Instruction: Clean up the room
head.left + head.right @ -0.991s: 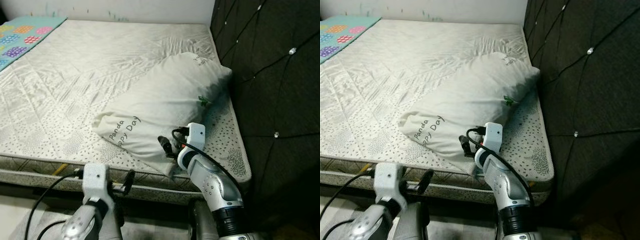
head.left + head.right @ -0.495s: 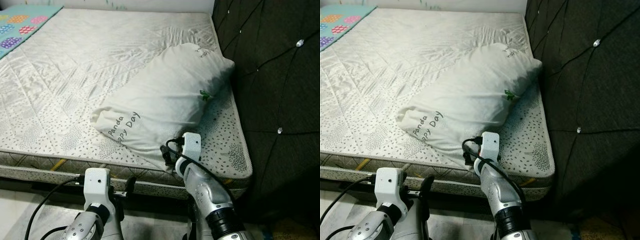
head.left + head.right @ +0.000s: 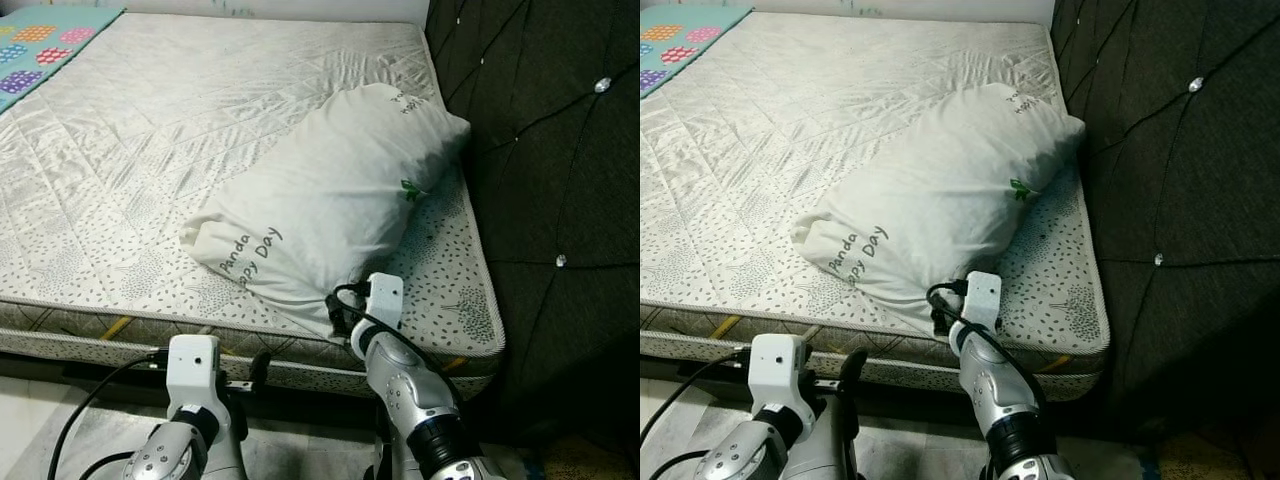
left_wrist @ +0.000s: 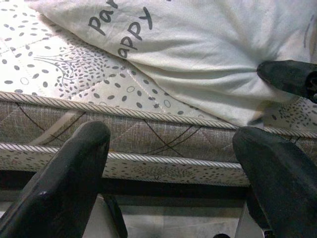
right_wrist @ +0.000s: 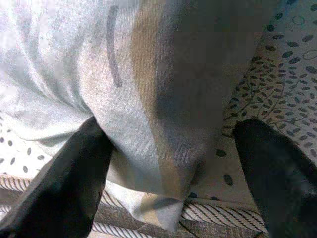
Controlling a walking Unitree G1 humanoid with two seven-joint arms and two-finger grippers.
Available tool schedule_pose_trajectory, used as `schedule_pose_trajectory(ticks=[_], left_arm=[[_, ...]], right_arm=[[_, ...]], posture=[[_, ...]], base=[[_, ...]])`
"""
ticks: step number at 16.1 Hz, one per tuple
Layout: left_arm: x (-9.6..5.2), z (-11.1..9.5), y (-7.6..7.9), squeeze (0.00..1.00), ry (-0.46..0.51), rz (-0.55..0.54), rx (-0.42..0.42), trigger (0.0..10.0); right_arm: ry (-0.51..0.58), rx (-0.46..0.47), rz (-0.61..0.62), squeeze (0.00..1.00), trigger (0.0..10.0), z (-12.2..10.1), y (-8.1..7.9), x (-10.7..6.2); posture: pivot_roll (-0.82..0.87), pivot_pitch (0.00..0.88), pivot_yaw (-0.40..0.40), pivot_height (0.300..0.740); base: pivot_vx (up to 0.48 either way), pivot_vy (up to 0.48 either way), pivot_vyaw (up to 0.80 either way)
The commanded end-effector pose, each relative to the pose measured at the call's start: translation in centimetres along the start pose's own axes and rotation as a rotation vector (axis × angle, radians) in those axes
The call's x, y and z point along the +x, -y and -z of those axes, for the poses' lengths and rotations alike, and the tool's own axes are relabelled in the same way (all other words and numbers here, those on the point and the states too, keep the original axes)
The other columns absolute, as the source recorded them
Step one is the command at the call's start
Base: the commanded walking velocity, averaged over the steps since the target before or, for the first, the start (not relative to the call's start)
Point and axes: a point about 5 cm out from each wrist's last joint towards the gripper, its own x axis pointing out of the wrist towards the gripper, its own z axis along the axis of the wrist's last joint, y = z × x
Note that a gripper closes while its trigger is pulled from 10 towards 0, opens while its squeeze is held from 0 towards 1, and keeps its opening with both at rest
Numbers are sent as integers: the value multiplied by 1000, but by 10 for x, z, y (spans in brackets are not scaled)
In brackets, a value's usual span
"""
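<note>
Bed (image 3: 150, 130): your head views list a white pillow (image 3: 330, 200) lying by the dark headboard (image 3: 540, 150). Left wrist view: your left gripper (image 4: 171, 168), fingers apart, below the mattress edge. Right wrist view: your right gripper (image 5: 173, 163), fingers apart, straddling the pillow corner.

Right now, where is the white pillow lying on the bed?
In the left eye view the pillow lies on the right side of the mattress, close to the dark headboard, with its near corner at the bed's front edge by the right gripper.
</note>
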Motion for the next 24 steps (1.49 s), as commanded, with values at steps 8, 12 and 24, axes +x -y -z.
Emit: schedule_pose_trajectory(ticks=[8, 12, 24], left_arm=[[1, -4, 0, 0, 13, -4, 19, 10000], [2, -5, -1, 0, 15, -10, 25, 10000], [4, -6, -1, 0, 21, -13, 33, 10000]], right_arm=[[50, 176, -204, 0, 0, -15, -86, -2], [55, 185, -198, 0, 0, -15, -86, -1], [101, 189, -180, 0, 0, -24, -81, 2]], posture=[[98, 105, -12, 574], [100, 104, -10, 574], [99, 103, -10, 574]], base=[[0, 0, 0], [0, 0, 0], [0, 0, 0]])
